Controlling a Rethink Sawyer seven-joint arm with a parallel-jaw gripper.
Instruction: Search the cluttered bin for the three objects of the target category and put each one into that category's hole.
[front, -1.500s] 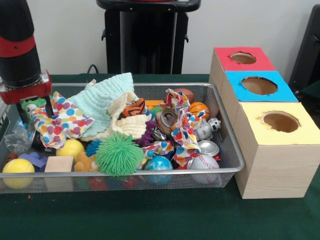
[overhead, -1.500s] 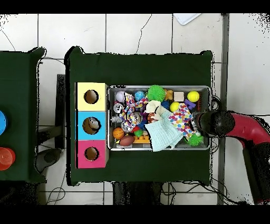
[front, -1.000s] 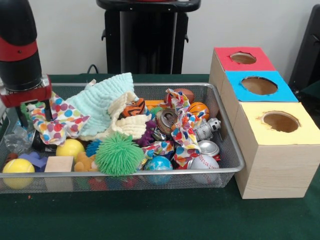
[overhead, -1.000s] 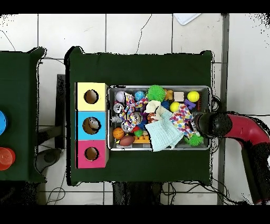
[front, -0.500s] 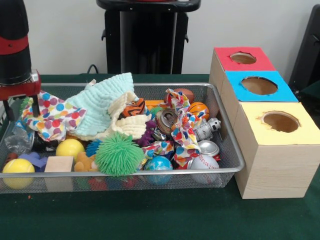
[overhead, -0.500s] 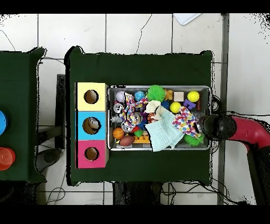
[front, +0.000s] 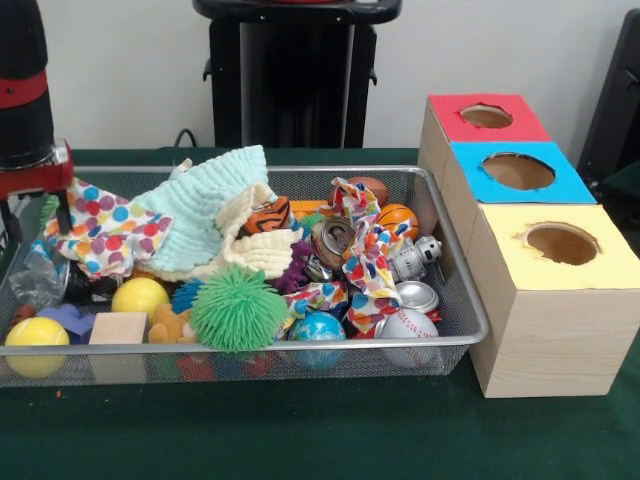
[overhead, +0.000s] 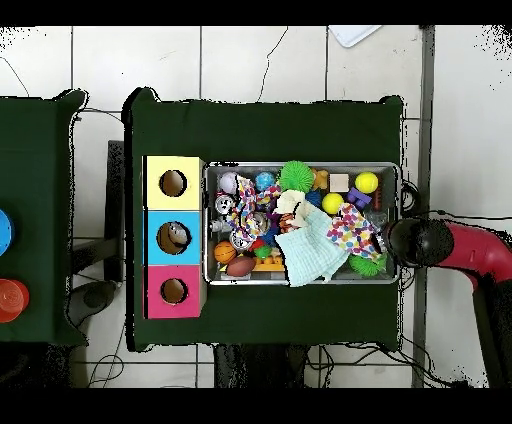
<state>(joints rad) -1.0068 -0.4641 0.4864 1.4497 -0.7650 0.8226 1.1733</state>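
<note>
A: Where's the red and black arm's gripper (front: 35, 215)?

B: At the left end of the wide silver wire-mesh bin (front: 455, 262), in the front view. Its dark fingers (front: 64, 212) hang beside the polka-dot cloth (front: 100, 228). They are apart; the picture's left edge cuts the tool.

A: Overhead?

B: The arm's dark head (overhead: 420, 241) sits over the bin's (overhead: 390, 168) right rim, covering the gripper.

A: Open room?

B: Little inside. The mint-green waffle cloth (front: 205, 205) and a cream cloth (front: 252, 250) heap in the middle; the green spiky ball (front: 238, 308), yellow ball (front: 140, 296) and wooden block (front: 117, 328) crowd the front rim. Green table (front: 300, 430) lies bare in front of the bin.

A: The plastic bags?

B: One clear wrinkly plastic bag (front: 38, 282) shows at the bin's left end, under the polka-dot cloth's edge, partly hidden. Others cannot be made out.

A: The red-topped round hole (front: 486, 116)?

B: Farthest of three on the pale wooden box (front: 545, 340), just right of the bin, unobstructed. Overhead it (overhead: 173, 291) is the lowest.
</note>
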